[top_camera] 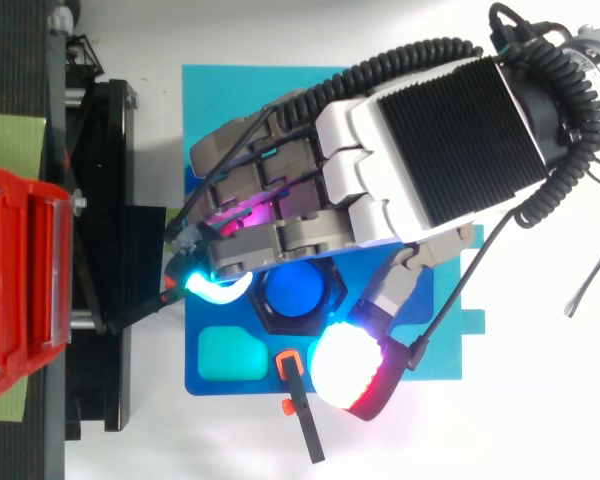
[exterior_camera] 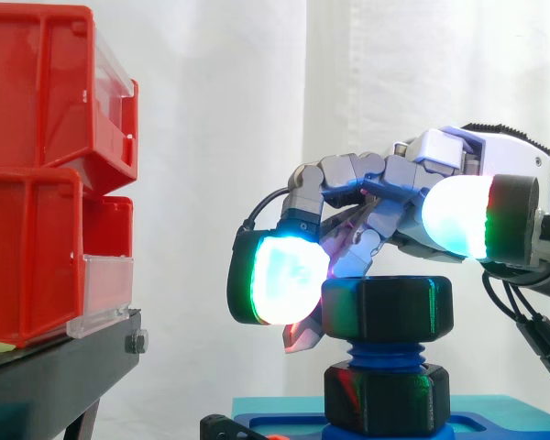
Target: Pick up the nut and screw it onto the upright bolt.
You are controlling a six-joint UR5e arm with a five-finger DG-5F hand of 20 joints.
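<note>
Nut point(exterior_camera: 388, 309) sits on the upright bolt's point(exterior_camera: 385, 354) top threads, the hand's point(top_camera: 420, 150) fingers curled round it at nine and five o'clock (seen from above), most screwing-down apparently left.

No writing, number or sign could be read on the red bins point(exterior_camera: 37, 183), the hand point(top_camera: 420, 150), the nut point(exterior_camera: 388, 307) or the blue base point(top_camera: 220, 100)

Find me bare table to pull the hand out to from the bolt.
In the top view, bare white table lies right of the blue plate, and more past its upper edge between stand and arm. Crowded: the hand covers the plate around nut and bolt, a black tool lies at the plate's lower edge, bins close the left.
</note>
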